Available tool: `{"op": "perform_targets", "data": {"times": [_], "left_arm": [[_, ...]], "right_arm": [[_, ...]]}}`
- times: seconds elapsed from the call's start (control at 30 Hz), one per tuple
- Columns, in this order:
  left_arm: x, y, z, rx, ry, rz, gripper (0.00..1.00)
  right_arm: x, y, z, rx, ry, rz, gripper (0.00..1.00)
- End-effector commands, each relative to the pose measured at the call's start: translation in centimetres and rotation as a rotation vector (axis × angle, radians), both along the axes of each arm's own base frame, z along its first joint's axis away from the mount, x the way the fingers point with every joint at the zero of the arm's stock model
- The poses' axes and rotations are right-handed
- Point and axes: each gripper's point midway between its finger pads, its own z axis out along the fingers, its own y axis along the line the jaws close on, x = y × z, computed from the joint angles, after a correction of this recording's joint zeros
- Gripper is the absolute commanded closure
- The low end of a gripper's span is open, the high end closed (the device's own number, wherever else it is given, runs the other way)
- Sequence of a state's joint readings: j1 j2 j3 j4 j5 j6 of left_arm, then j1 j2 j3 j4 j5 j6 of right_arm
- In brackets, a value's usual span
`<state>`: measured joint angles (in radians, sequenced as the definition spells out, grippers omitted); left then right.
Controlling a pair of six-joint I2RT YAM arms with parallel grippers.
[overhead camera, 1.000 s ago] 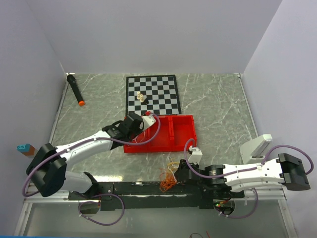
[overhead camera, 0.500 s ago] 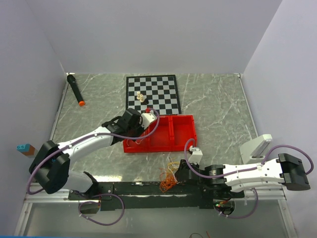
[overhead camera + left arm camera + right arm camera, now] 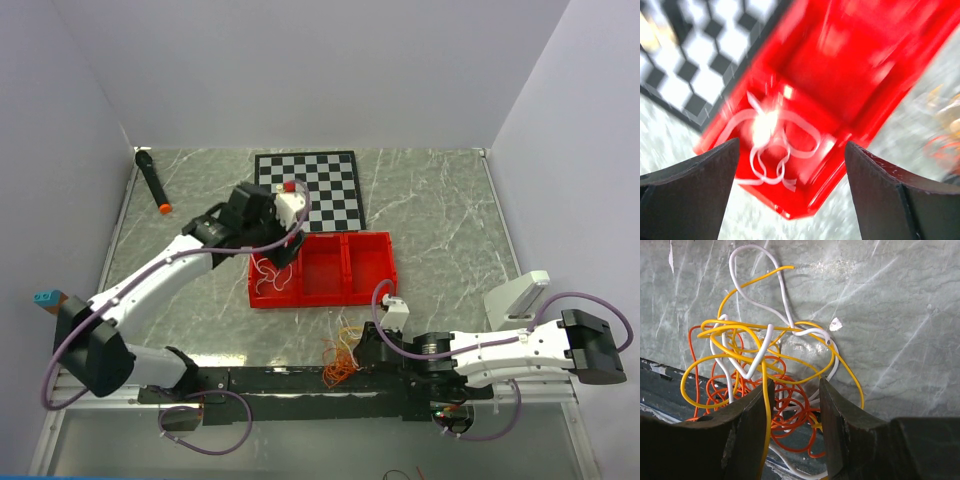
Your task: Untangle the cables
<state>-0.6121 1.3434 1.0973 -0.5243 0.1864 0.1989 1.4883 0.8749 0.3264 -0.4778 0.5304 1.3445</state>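
Left gripper (image 3: 792, 150) released over white cable (image 3: 765, 129) in red tray's (image 3: 368, 265) 9 o'clock bin. Right gripper (image 3: 795, 385), half-open around tangle (image 3: 765, 350), probably should clench one strand next.

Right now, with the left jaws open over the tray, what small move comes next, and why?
Probably bring the left gripper over to the tangle: one white cable lies in the red tray, while yellow, orange and white cords are knotted at the right gripper's open fingers.

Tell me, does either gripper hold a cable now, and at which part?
Nothing is held. The left gripper hangs open above the white cable lying in the red tray. The right gripper stands open astride the tangled cables, not pinching them.
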Motion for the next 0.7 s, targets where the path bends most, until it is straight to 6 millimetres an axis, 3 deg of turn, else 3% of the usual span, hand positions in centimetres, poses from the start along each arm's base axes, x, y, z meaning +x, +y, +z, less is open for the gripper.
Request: {"op": "perform_targets", "data": {"times": [0.0, 0.2, 0.27, 0.33, 0.43, 0.5, 0.6, 0.67], "left_arm": [[-1.2, -2.7, 6.8, -0.198, -0.032, -0.081, 0.12], [0.4, -2.8, 5.4, -0.171, -0.061, -0.047, 0.25], [-1.4, -3.4, 5.8, -0.196, -0.028, -0.126, 0.32], [-4.3, -4.3, 5.8, -0.211, -0.017, -0.246, 0.33], [-9.3, -5.5, 3.0, -0.149, 0.023, -0.402, 0.32], [-11.6, -5.8, 0.6, -0.124, 0.087, -0.452, 0.31], [-13.7, -6.5, -1.4, -0.085, 0.119, -0.522, 0.31], [-14.3, -7.4, -1.7, -0.071, 0.115, -0.558, 0.30]], "right_arm": [[0.0, 0.5, 0.3, 0.011, -0.009, 0.008, 0.51], [0.0, 0.7, 1.0, 0.014, -0.011, 0.008, 0.52], [0.0, 0.6, 1.2, 0.013, -0.013, 0.010, 0.52], [0.1, 0.6, 1.5, 0.018, -0.019, 0.016, 0.52], [0.0, 0.9, 2.3, 0.024, -0.031, 0.039, 0.53], [0.0, 0.9, 2.7, 0.017, -0.029, 0.044, 0.53], [-0.2, 0.4, 3.3, 0.000, -0.017, 0.037, 0.54], [-0.4, 0.2, 3.8, 0.014, -0.013, 0.036, 0.54]]}}
